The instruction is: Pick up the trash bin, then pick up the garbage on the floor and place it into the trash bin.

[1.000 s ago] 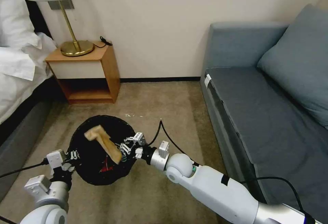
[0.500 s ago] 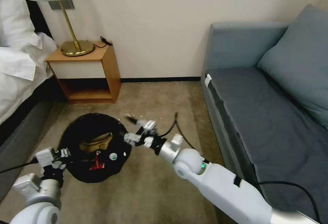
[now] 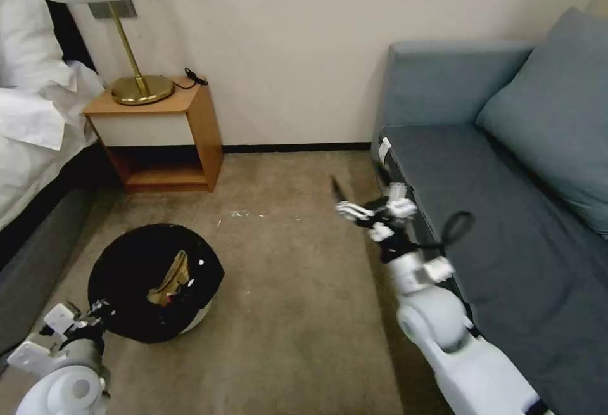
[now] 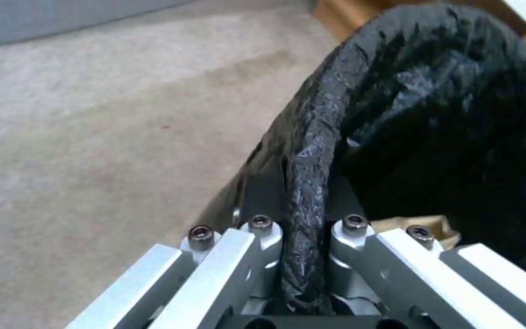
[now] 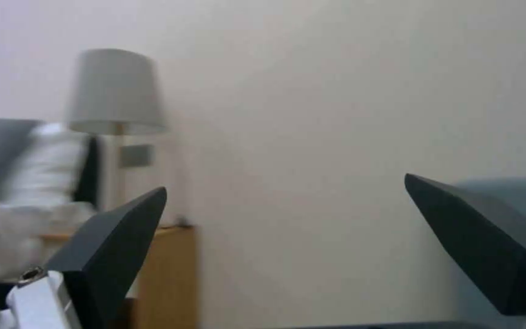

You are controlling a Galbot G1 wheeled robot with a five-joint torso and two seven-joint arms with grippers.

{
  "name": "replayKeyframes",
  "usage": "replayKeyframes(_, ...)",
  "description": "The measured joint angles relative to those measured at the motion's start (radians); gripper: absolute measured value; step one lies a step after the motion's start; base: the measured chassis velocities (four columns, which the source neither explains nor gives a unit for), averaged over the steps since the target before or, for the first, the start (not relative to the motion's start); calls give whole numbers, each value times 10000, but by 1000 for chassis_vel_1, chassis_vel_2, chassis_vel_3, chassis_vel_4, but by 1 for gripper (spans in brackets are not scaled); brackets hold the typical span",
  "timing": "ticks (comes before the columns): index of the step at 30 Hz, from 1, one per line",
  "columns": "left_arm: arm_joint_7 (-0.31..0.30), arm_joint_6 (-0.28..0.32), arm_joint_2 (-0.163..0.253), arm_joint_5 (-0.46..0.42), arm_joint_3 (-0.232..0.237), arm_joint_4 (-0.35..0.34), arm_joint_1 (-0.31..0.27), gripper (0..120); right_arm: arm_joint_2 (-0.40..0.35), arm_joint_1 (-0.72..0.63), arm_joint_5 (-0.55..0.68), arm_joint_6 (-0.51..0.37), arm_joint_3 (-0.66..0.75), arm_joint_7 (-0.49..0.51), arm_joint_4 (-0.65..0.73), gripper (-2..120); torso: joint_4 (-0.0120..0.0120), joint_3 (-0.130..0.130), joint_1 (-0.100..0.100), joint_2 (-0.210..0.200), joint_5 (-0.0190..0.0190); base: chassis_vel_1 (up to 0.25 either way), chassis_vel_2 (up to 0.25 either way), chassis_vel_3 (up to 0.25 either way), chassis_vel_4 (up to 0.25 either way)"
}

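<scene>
Beige carpet (image 3: 297,288) between nightstand (image 3: 161,136) and sofa (image 3: 506,212); I see my left gripper (image 4: 302,228) pinching the trash bin (image 3: 152,282) rim, garbage (image 3: 171,275) inside; right gripper (image 5: 287,228) spread, raised beside the sofa, well apart.

Counted: 1 trash bin (image 3: 126,288), approx. 2 wrappers (image 3: 170,275) seen inside, 2 grippers, 1 lamp (image 3: 111,22), 1 nightstand (image 3: 161,133), 1 sofa (image 3: 506,199), 1 cushion (image 3: 557,111).
</scene>
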Motion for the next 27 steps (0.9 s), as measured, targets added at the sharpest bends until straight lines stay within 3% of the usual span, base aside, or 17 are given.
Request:
replayKeyframes(3,-9,-50,52,-187,-94,213,14,5,179,-994,-698,-100,538,710,561,100,6,0,0,0,0,0,0,0,0)
replayKeyframes(7,-118,-28,202,-652,-87,564,27,19,711,-3543,-2083,73,1210,2137,1616,100,1,-1,0,1,1,0,0,0,0)
replayKeyframes(8,-118,-28,202,-652,-87,564,27,19,711,-3543,-2083,73,1210,2137,1616,100,1,-1,0,1,1,0,0,0,0)
replayKeyframes(10,-175,-25,224,-669,-27,690,-3,32,1325,-4356,-2198,604,1541,2504,1745,100,4,-1,0,1,0,0,0,0,0)
replayKeyframes(17,-243,-117,219,-518,53,414,55,55,1775,-4980,-2650,1316,1706,2886,1611,100,4,-1,0,1,-1,0,0,0,0)
replayKeyframes(23,189,-1118,114,838,367,-553,278,74,2010,-4868,-2711,1535,1966,2615,1419,100,5,0,0,1,0,0,0,0,0)
replayKeyframes(25,585,-1722,83,1690,484,-995,459,84,2173,-4837,-2981,1701,2069,2562,1308,100,5,0,0,1,0,0,0,0,0)
replayKeyframes(27,1307,-2720,27,2505,540,-1315,753,92,2466,-4916,-3388,1964,2098,2561,1247,100,5,0,0,1,1,0,0,0,0)
